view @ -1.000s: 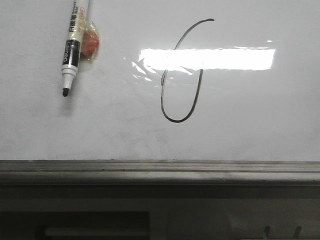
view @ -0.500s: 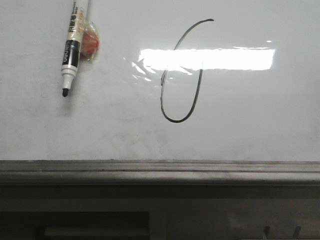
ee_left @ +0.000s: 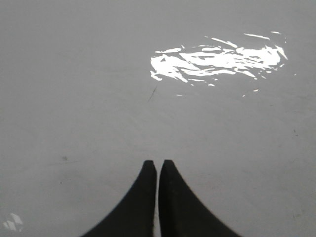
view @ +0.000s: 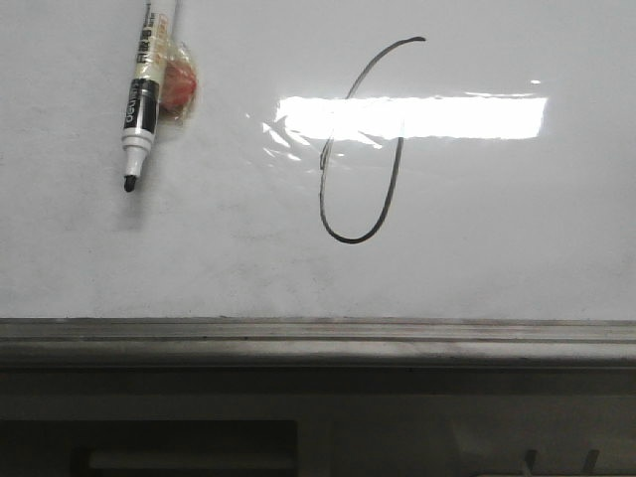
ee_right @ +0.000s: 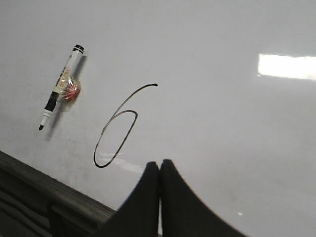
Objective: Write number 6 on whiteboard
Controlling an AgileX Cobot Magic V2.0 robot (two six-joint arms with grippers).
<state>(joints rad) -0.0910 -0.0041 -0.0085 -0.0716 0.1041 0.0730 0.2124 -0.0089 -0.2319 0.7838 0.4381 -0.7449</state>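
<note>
Whiteboard (view: 199, 248) fills the front view, grey ledge (view: 318, 338) along its lower edge. The 6 (view: 360, 149) drawn mid-board, crossing a light reflection. Uncapped marker (view: 142, 94) lies left of it, tip down. Left gripper (ee_left: 157, 170) and right gripper (ee_right: 159, 170) both pressed together, empty

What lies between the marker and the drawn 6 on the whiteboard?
A red thing in a clear wrapper, right beside the marker, seen in the front and right wrist views.
</note>
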